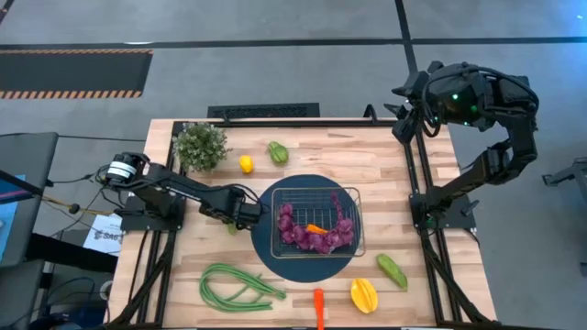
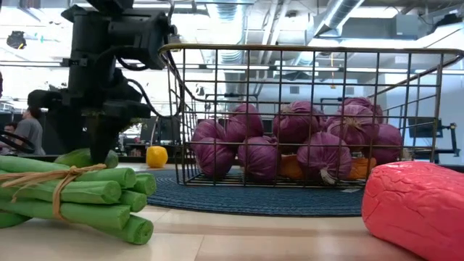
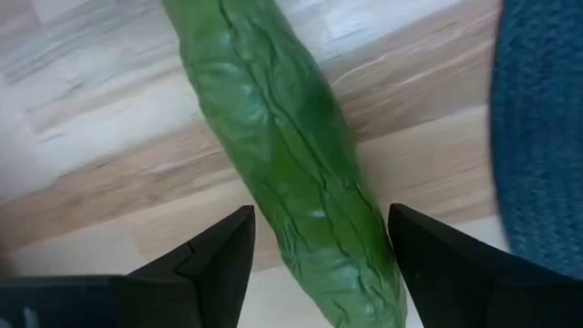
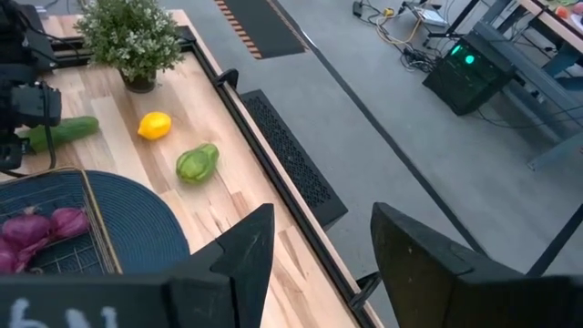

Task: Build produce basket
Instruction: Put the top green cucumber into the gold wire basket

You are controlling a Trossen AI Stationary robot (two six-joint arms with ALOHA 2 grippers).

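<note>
The basket holds red onions and a carrot. The left hand (released) straddles the cucumber, which both wrist views show clearly; the right hand is released too.

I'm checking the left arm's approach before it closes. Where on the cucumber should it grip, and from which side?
Across the middle of the cucumber, from above. It lies flat on the table beside the mat, long and narrow, so the short width fits between the fingers. The left tool is open, already straddling it, one finger on each side.
</note>
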